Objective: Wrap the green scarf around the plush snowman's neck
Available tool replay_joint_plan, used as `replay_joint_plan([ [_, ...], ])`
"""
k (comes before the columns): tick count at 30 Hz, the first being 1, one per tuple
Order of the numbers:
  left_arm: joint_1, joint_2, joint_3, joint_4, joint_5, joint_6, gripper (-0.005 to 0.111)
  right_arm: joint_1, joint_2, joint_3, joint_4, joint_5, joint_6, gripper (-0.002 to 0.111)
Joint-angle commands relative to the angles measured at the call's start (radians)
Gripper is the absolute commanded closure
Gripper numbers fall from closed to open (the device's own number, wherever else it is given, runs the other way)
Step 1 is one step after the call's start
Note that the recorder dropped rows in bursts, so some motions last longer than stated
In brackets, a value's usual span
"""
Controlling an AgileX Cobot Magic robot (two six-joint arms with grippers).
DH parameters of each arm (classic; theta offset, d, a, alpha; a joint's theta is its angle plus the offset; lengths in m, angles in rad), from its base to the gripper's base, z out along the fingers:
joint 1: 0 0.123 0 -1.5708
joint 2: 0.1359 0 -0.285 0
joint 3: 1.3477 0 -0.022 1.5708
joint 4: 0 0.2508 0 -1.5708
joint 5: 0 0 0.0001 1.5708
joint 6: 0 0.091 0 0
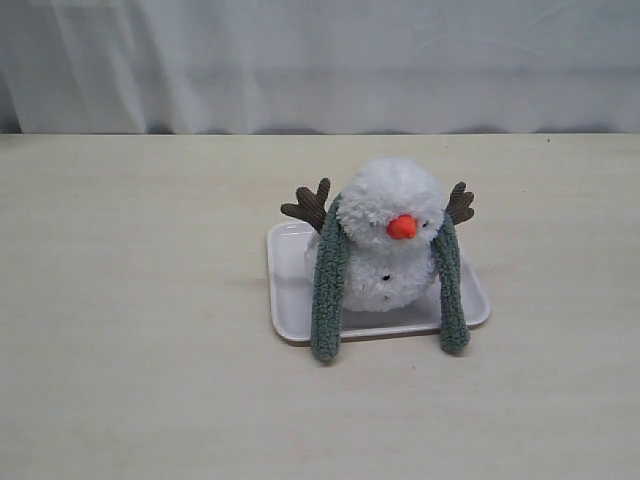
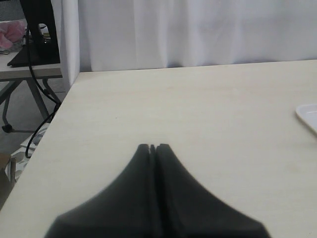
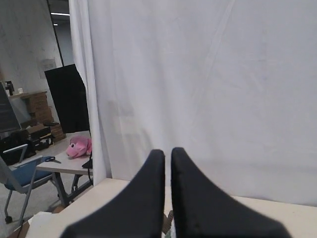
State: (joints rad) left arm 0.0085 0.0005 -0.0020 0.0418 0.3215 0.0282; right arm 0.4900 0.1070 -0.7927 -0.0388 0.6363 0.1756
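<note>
The plush snowman (image 1: 392,215) sits upright on a white tray (image 1: 285,290), orange nose facing the exterior camera. The green scarf (image 1: 328,290) passes behind the neck (image 1: 384,249). Its two ends hang down the front, one on each side, reaching past the tray's front rim onto the table. Neither gripper appears in the exterior view. My left gripper (image 2: 153,147) is shut and empty over bare tabletop, with a tray corner (image 2: 309,116) at the edge of its view. My right gripper (image 3: 167,152) is shut to a thin slit, holding nothing and pointing at the curtain.
A white curtain (image 1: 320,60) hangs along the table's far edge. The left wrist view shows the table's side edge (image 2: 59,106) with a drop to the floor. Beyond it stands a side table with a pink plush (image 3: 79,146).
</note>
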Motion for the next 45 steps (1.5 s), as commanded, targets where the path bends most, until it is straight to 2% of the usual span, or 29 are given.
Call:
replay_joint_plan([
  [1, -0.005, 0.000, 0.002, -0.001, -0.014, -0.003, 0.107, 0.002, -0.034, 0.004, 0.001, 0.001, -0.006, 0.104],
  [12, -0.005, 0.000, 0.002, -0.001, -0.014, -0.003, 0.107, -0.005, -0.052, 0.004, 0.001, 0.001, -0.006, 0.104],
  [20, -0.005, 0.000, 0.002, -0.001, -0.014, -0.003, 0.107, -0.154, -0.107, 0.004, 0.001, 0.001, -0.006, 0.104],
  [24, -0.005, 0.000, 0.002, -0.001, -0.014, -0.003, 0.107, -0.262, -0.107, 0.023, 0.001, -0.005, -0.006, 0.104],
  [30, -0.005, 0.000, 0.002, -0.001, -0.014, -0.003, 0.107, -0.455, -0.107, 0.176, 0.001, -0.005, -0.006, 0.104],
  [36, -0.005, 0.000, 0.002, -0.001, -0.014, -0.003, 0.107, -0.475, -0.107, 0.285, 0.001, -0.007, -0.006, 0.104],
  [45, -0.005, 0.000, 0.002, -0.001, -0.014, -0.003, 0.107, -0.475, -0.107, 0.318, 0.001, -0.078, -0.006, 0.104],
])
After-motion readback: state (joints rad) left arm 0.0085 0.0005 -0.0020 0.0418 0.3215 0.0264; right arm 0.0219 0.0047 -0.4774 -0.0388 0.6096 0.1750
